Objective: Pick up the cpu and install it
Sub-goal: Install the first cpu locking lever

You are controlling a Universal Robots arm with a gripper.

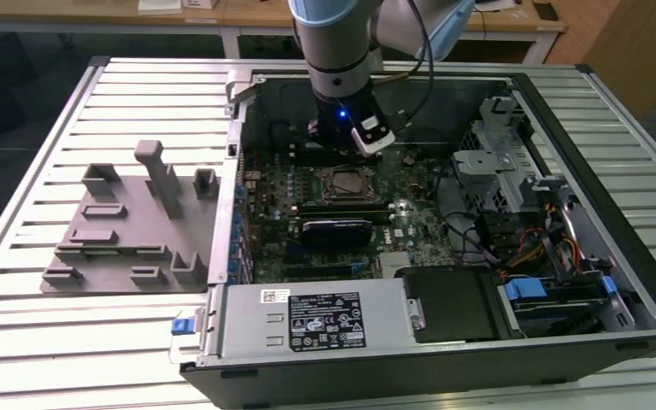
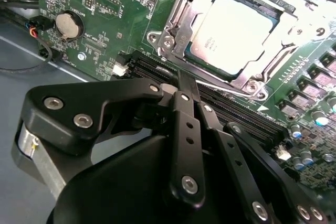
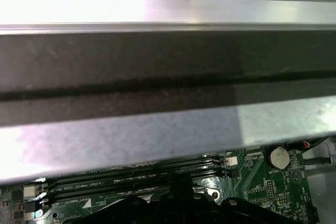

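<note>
The cpu (image 2: 236, 29), a flat square chip with a silver-grey top, lies level inside the metal socket frame (image 2: 173, 22) on the green motherboard (image 2: 100, 3). In the exterior view the cpu (image 1: 343, 182) sits at the middle of the board inside the open computer case. My gripper (image 1: 336, 147) hangs just behind the socket, over the memory slots (image 2: 247, 114). In the second wrist view the black fingers (image 2: 186, 90) meet in one narrow tip, so the gripper (image 2: 185, 80) is shut with nothing in it and stands apart from the cpu.
The computer case (image 1: 601, 102) lies open on a slatted metal table (image 1: 100, 342). A grey fixture block (image 1: 134, 226) stands at the exterior view's left. A power supply (image 1: 317, 320), drive bays (image 1: 556, 299) and cables (image 1: 488, 226) crowd the case. A coin battery (image 2: 67, 24) is on the board.
</note>
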